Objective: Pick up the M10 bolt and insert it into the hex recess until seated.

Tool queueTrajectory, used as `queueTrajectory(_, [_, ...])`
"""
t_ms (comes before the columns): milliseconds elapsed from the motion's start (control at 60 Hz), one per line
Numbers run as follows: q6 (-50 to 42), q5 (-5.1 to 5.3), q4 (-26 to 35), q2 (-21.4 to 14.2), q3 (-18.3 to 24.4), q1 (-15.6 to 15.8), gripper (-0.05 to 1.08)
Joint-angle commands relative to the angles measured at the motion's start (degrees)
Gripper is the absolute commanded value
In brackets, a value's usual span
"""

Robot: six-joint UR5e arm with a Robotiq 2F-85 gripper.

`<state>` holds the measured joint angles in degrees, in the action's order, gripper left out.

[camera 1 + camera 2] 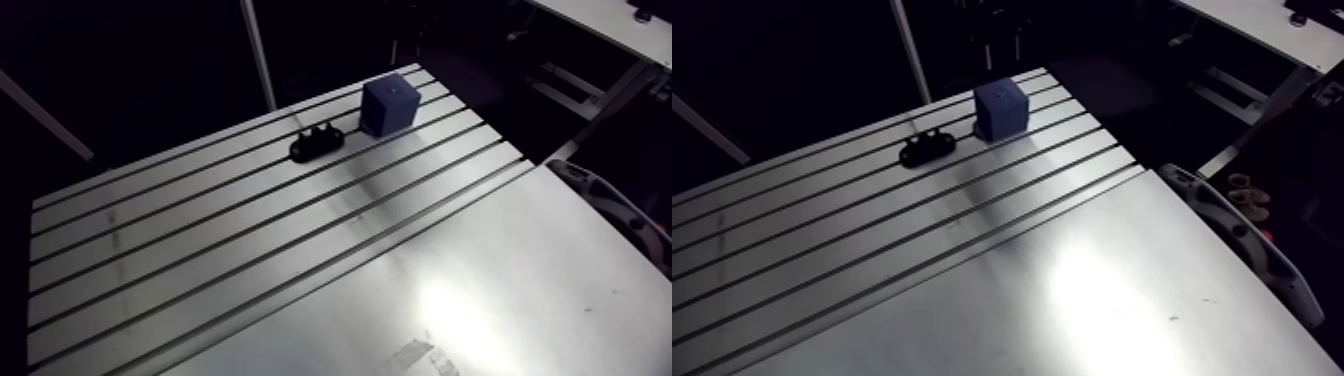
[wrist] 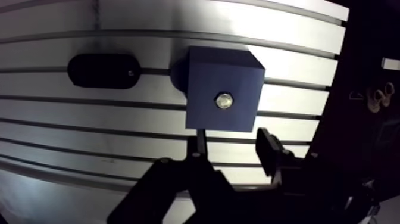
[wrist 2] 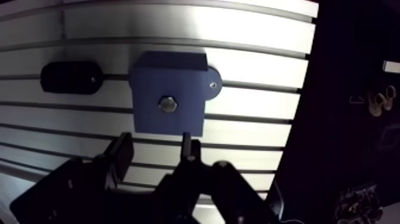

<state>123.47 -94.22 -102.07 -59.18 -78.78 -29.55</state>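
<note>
1. The counter (image 1: pixel 300 260) is a slotted aluminium plate. Its dark grooves run side by side across the surface, and a smooth, ungrooved sheet adjoins it on the near side in the arm view. Bright glare lies on the metal.
2. The end effector (image 2: pixel 235 152) shows clearly only in the wrist view. Its two dark fingers (image 2: pixel 271 149) stand spread apart with nothing between them. It touches neither the block nor the bolt.
3. A blue block (image 1: pixel 390 105) stands upright on the grooved part, near the counter's far corner in the arm view. In the wrist view it lies just ahead of the fingertips. A small rounded tab with a screw juts from its base on one side.
4. A black oval holder (image 1: pixel 316 143) rests flat on the counter just beside the block and apart from it, lying along the same grooves. In the arm view short pegs rise from its top.
5. The M10 bolt (image 2: pixel 224 100) sits in the middle of the block's top face, its silvery hex head facing up in the recess there. Whether the head lies fully flush cannot be told.
</note>
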Motion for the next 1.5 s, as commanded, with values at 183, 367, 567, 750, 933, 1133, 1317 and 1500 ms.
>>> queueTrajectory(183, [-6.62,-0.12,0.01,1.03,-0.11,0.53,1.08])
queueTrajectory(367, [-6.19,-0.22,-1.84,1.37,-0.1,0.36,1.07])
queueTrajectory(567, [-5.93,-0.06,-2.12,1.49,-0.42,0.27,1.07])
queueTrajectory(750, [-5.91,0.04,-2.21,2.1,-0.96,0.29,1.07])
queueTrajectory(933, [-4.64,0.13,-2.21,2.44,-1.31,0.2,1.07])
queueTrajectory(1133, [-4.34,0.13,-2.78,2.71,-1.33,0.1,1.07])
queueTrajectory(1317, [-2.79,0.13,-3.7,2.72,-1.65,0.02,1.07])
queueTrajectory(1500, [-2.41,0.13,-3.71,2.72,-1.93,0.01,1.07])
